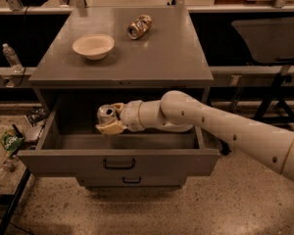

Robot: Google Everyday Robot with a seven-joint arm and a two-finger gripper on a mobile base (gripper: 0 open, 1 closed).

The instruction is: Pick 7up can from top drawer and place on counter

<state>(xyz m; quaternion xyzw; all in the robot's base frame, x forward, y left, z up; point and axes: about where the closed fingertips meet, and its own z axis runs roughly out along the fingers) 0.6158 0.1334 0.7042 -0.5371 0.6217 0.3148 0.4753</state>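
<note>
The top drawer [117, 163] is pulled open below the counter [157, 53]. My gripper [108, 120] reaches into it from the right and is shut on the 7up can [105, 114], a pale silvery can with a shiny top. The can is held upright, lifted above the drawer floor, in the drawer's left half. My white arm [220, 126] crosses the drawer's right side.
A cream bowl [93, 46] and a brown-and-gold can [139, 26] lying on its side rest on the counter. A narrower drawer front [131, 181] sits below. A plastic bottle [11, 57] and litter [10, 143] lie at left. A dark table [269, 38] stands at right.
</note>
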